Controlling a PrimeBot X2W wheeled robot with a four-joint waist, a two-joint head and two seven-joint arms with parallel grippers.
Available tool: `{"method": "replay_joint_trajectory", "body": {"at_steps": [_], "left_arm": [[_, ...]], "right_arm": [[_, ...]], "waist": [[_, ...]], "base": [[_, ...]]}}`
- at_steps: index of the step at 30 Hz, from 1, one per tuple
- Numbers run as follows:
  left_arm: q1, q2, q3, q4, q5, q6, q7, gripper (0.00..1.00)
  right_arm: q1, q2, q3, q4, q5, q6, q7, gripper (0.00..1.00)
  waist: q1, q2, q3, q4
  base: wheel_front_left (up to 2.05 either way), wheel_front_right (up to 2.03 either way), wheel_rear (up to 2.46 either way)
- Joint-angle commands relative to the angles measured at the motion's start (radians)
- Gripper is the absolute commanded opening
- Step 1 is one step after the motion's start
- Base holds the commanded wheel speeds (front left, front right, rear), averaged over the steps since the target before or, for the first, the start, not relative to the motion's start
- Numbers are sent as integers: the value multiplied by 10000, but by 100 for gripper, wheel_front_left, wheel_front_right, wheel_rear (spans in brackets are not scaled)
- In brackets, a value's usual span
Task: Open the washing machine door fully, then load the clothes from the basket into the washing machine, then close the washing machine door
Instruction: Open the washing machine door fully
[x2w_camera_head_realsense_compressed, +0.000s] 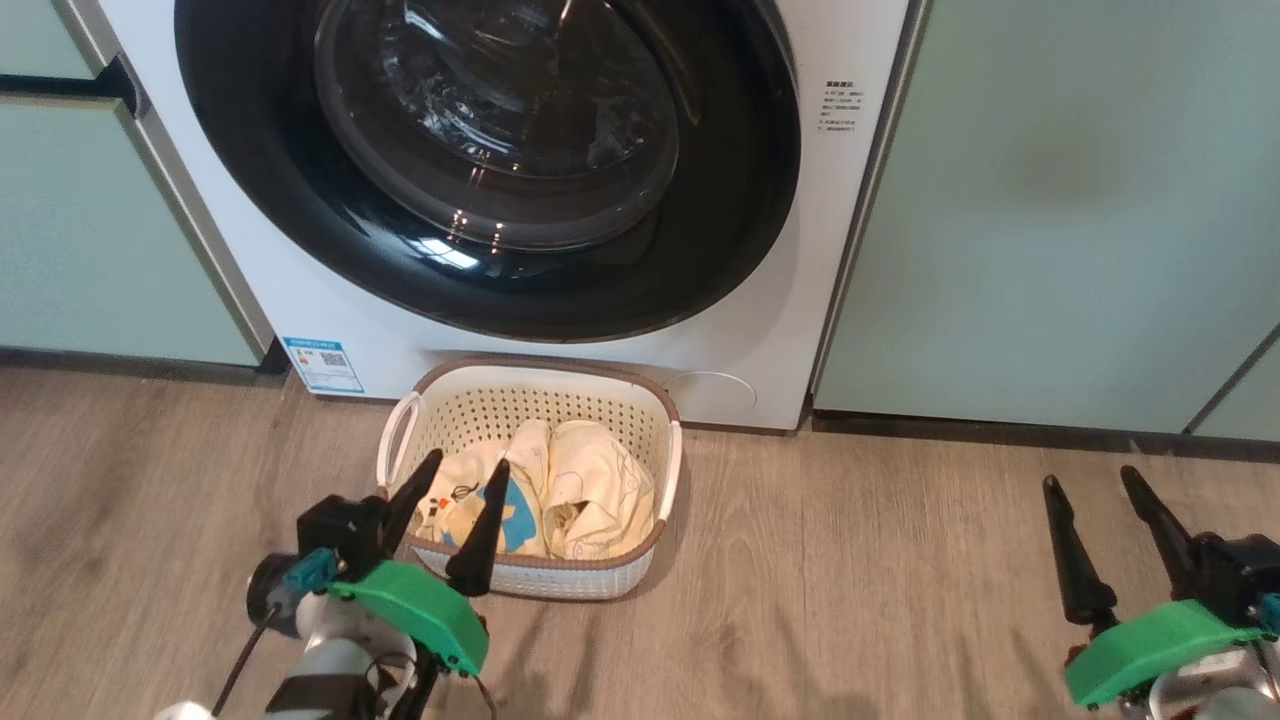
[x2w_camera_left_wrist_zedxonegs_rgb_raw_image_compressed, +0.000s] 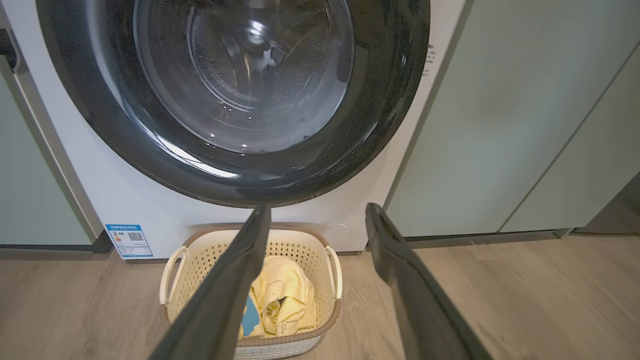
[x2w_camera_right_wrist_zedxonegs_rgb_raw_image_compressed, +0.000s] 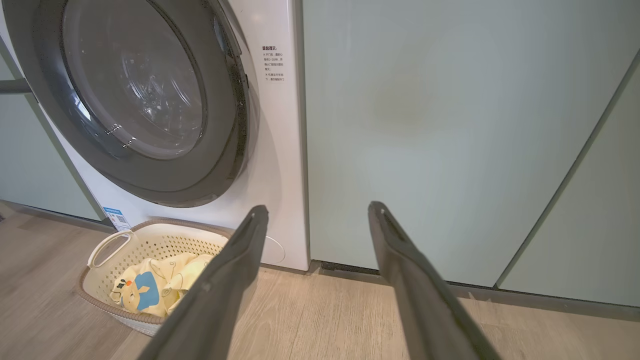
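Pale-green cabinets (x2w_camera_head_realsense_compressed: 1050, 200) and wood-plank floor (x2w_camera_head_realsense_compressed: 850, 560) frame the white washing machine (x2w_camera_head_realsense_compressed: 240, 250), its glossy black door (x2w_camera_head_realsense_compressed: 480, 270) shut; my left wrist view sees through the glass to the steel drum (x2w_camera_left_wrist_zedxonegs_rgb_raw_image_compressed: 240, 75). Just before it stands the cream basket (x2w_camera_head_realsense_compressed: 545, 372) holding the pale-yellow clothes (x2w_camera_head_realsense_compressed: 590, 490), whose bear print (x2w_camera_right_wrist_zedxonegs_rgb_raw_image_compressed: 132, 292) my right wrist view shows. My left gripper (x2w_camera_head_realsense_compressed: 468, 460) hangs spread by the basket's near-left rim, my right gripper (x2w_camera_head_realsense_compressed: 1090, 477) spread, empty, far right.

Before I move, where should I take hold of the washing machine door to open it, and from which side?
Probably the upper right rim of the washing machine door: in the right wrist view a dark recess shows there against the white washing machine. Come from the right and hook a finger behind the rim; the glossy face is smooth, giving the jaws nothing to pinch.
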Motion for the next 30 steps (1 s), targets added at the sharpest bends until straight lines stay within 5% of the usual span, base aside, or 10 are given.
{"method": "replay_joint_trajectory", "body": {"at_steps": [1,30], "left_arm": [[-508,191,385,-352,69,-10,-91,100],[-402,98,447,-550,-30,-44,-92,100]], "right_arm": [[-524,-14,210,-353,40,-30,-118,100],[-536,-30,74,-300,171,-30,-118,100]], "waist": [[0,0,0,-16],[0,0,24,-21]], "base": [[41,41,-81],[4,4,-8]]}}
